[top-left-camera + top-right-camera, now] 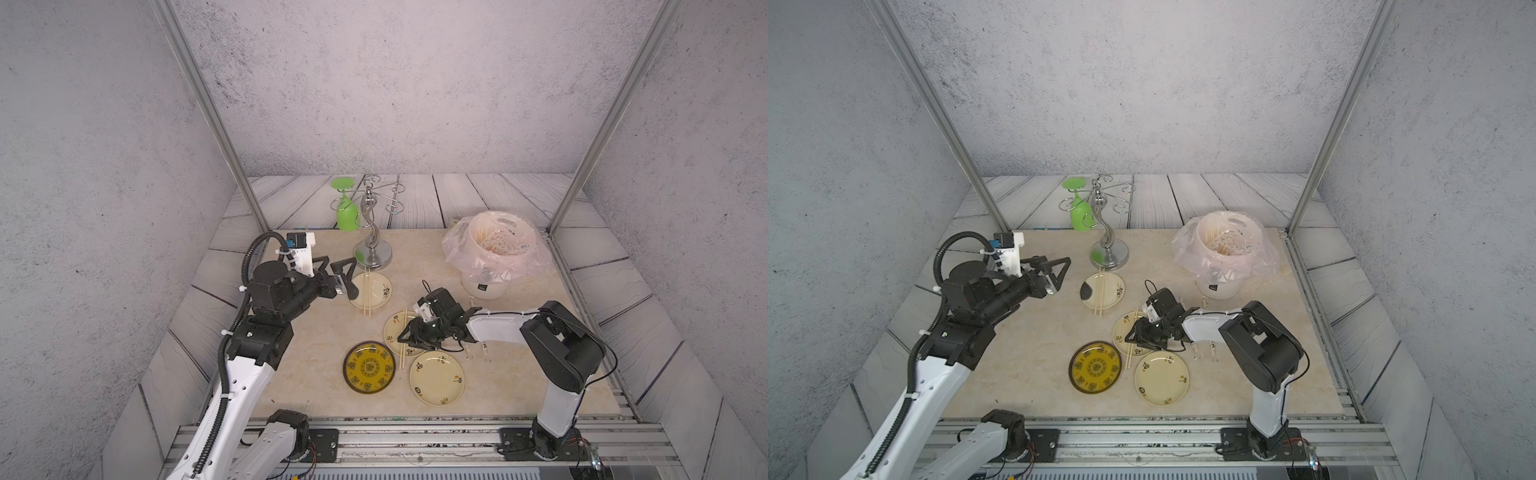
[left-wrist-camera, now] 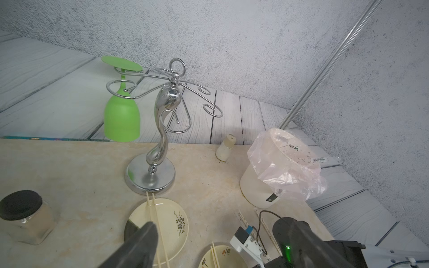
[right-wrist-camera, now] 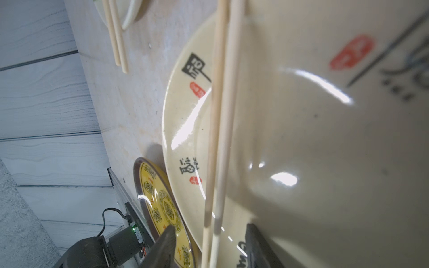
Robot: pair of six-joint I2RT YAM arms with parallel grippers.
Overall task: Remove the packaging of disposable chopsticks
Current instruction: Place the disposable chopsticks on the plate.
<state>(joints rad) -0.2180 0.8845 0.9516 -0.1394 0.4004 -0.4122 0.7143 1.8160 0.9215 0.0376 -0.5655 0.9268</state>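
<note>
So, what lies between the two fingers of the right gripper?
A pair of chopsticks, lying across the cream plate. The right gripper is open, and its fingers stand apart from the sticks. The right wrist view shows it.

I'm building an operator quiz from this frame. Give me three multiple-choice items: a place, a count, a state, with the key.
1. Where is the green glass?
A. in the bin
B. on a plate
C. hanging from the rack

2. How many plates are there?
A. two
B. four
C. six

3. How is the right claw?
A. open, chopsticks between its jaws
B. shut on a sleeve
C. holding the glass

1 C: it hangs upside down from a rack arm.
2 B: three cream, one yellow.
3 A: gaps show either side of the sticks.
</note>
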